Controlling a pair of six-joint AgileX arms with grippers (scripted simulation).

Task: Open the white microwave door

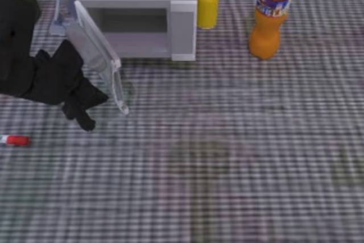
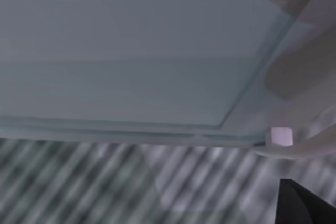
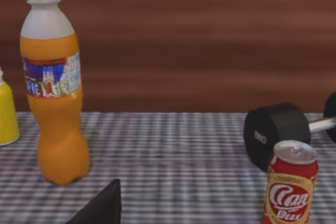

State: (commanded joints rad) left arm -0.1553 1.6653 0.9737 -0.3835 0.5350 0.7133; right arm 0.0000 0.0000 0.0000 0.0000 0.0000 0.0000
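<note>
as you scan from the top view's left, you find the left gripper (image 1: 85, 109) low on the checked tablecloth (image 1: 227, 169), just beside the outer face of the microwave door (image 1: 99, 55); you cannot tell whether its fingers are spread or pressed together. the door stands swung wide open on its left hinge, its long axis running from the white microwave (image 1: 139, 12) toward the near edge, free edge pointing to the front. in the left wrist view the door's grey window (image 2: 131, 51) fills most of the frame. the microwave sits at the far left-centre, cavity facing front, control strip on its right. right of it you see a yellow bottle (image 1: 207, 1), then an orange soda bottle (image 1: 272, 15). a red-and-white marker (image 1: 14, 139) lies at the left edge. behind runs a brown wooden wall (image 3: 210, 35). the right wrist view also shows a dumbbell (image 3: 275, 132) and red can (image 3: 290, 184); the right gripper's fingers you cannot judge.
</note>
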